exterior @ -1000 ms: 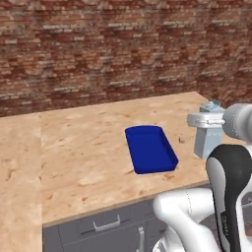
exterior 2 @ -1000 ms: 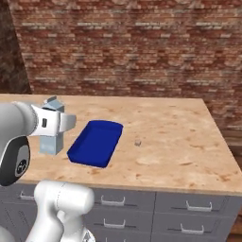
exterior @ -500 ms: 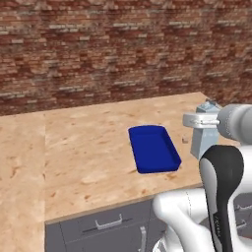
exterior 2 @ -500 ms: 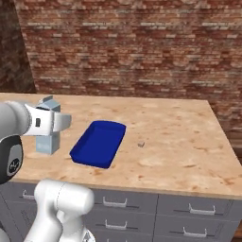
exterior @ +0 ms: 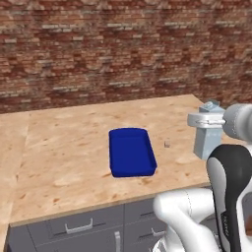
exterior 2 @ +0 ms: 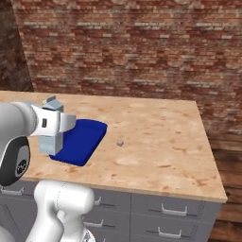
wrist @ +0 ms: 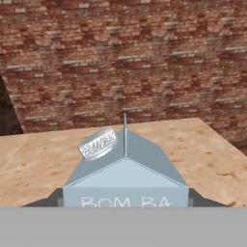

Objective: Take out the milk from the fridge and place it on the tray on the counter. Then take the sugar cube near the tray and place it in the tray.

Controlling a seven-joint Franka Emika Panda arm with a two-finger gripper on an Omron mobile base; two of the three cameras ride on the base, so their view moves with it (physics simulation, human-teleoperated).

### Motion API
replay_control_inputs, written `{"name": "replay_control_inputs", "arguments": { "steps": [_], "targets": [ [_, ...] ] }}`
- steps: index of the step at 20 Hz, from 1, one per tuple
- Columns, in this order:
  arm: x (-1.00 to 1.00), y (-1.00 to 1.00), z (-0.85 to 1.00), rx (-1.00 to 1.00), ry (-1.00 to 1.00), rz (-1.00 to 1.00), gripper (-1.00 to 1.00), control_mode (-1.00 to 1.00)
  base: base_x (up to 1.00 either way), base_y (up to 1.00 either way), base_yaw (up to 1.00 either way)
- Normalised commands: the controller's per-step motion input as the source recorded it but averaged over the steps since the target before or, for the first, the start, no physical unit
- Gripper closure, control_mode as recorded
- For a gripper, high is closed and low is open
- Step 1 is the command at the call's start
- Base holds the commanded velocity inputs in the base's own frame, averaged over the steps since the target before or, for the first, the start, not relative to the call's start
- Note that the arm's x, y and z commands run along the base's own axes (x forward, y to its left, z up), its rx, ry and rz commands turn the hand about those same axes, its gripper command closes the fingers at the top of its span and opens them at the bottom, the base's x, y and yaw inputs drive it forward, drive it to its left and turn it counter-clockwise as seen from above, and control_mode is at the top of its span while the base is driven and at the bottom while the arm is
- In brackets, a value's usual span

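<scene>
Milk (exterior: 208, 139): upright carton pinched in gripper (exterior: 206, 119), carried above counter (exterior: 64, 162), off to one side of tray (exterior: 131, 151). Advice: swing level over tray middle, lower flat, release late (sugar cube (exterior: 167, 144) sits between; pass above it).

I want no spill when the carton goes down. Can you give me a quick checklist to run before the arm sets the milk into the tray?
1. Milk gripped by the gripper: ok, fingers flank the carton.
2. Milk upright: ok, gable on top.
3. Tray free to receive: ok, nothing lies in it.
4. Milk above the tray: not ok, it hangs off to one side.
5. Sugar cube out of the way: ok, on the counter beside the tray.
6. Carton's bottom clear of the counter: cannot tell.
</scene>
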Motion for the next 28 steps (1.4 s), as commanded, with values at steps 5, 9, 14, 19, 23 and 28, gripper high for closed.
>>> {"name": "replay_control_inputs", "arguments": {
  "steps": [5, 9, 14, 19, 23, 28],
  "targets": [
    [0.0, 0.0, 0.0, 0.0, 0.0, 0.0, 1.0, 1.0, 0.09, 0.36, 0.0],
    [0.0, 0.0, 0.0, 0.0, 0.0, 0.0, 1.0, 1.0, 0.0, 0.21, 0.0],
    [0.0, 0.0, 0.0, 0.0, 0.0, 0.0, 1.0, 1.0, 0.75, 0.04, 0.0],
    [0.0, 0.0, 0.0, 0.0, 0.0, 0.0, 1.0, 1.0, 0.97, 0.0, 0.0],
    [0.0, 0.0, 0.0, 0.0, 0.0, 0.0, 1.0, 1.0, 1.0, 0.0, 0.04],
    [0.0, 0.0, 0.0, 0.0, 0.0, 0.0, 1.0, 1.0, 0.96, 0.0, 0.27]
  ]
}}
